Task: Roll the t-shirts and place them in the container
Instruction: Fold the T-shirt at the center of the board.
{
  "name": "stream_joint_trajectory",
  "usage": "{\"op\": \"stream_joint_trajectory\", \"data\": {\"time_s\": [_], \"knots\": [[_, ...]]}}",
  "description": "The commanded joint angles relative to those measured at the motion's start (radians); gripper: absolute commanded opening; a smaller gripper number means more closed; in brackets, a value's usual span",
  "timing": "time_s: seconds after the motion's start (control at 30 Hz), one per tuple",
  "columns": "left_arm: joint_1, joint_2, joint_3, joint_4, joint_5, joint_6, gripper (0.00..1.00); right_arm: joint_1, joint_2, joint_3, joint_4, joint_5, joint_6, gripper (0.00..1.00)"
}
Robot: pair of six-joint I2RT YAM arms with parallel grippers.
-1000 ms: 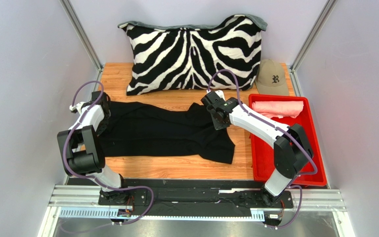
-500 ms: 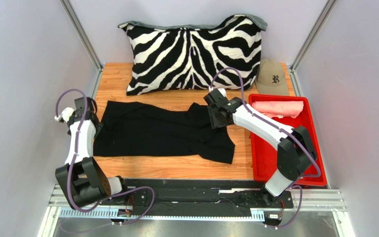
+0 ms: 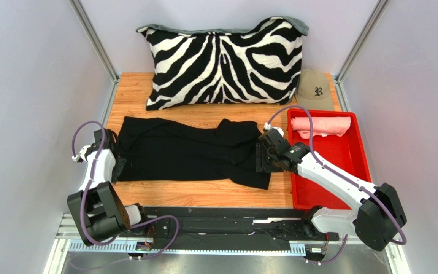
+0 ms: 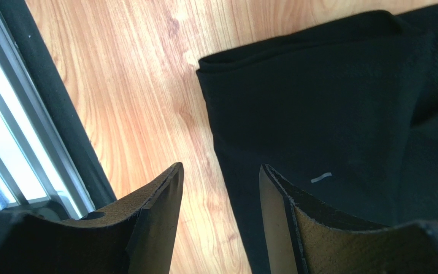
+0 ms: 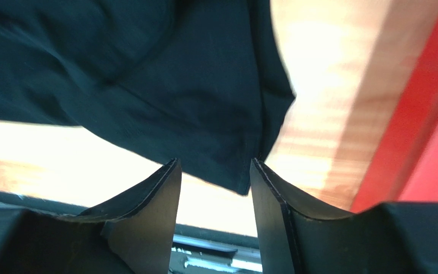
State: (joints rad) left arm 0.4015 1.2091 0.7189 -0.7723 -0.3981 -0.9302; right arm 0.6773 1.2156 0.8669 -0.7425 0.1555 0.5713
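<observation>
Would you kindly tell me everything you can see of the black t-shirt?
The black t-shirt is plain, soft cloth, folded into a long band lying flat on the wooden table, running left to right, with a few creases and a pale lint fleck. Its right end flares toward the near edge, just short of the red tray. The left end effector and right end effector hover open at its ends; neither grips it.

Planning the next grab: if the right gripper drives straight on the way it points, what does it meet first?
Probably the near right corner of the plain black cloth t-shirt, framed between the open fingers of the right gripper, lying on the wooden table. Depth is unclear.
</observation>
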Motion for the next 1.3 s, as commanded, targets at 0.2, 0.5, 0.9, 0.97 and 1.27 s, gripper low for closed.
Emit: {"op": "stream_joint_trajectory", "data": {"time_s": [0.2, 0.5, 0.9, 0.97, 1.27], "knots": [[0.023, 0.081, 0.011, 0.056, -0.065, -0.013, 0.59, -0.004, -0.067, -0.135, 0.132, -0.097, 0.093, 0.57], [0.025, 0.167, 0.053, 0.07, -0.096, 0.028, 0.56, -0.004, -0.048, -0.192, 0.21, -0.108, 0.154, 0.56], [0.025, 0.211, 0.079, 0.071, -0.119, 0.051, 0.43, -0.005, -0.093, -0.238, 0.15, 0.01, 0.179, 0.56], [0.025, 0.214, 0.079, 0.074, -0.117, 0.054, 0.39, -0.005, -0.088, -0.247, 0.167, 0.007, 0.185, 0.54], [0.025, 0.225, 0.086, 0.084, -0.114, 0.07, 0.19, -0.008, -0.059, -0.244, 0.19, 0.018, 0.19, 0.35]]}}
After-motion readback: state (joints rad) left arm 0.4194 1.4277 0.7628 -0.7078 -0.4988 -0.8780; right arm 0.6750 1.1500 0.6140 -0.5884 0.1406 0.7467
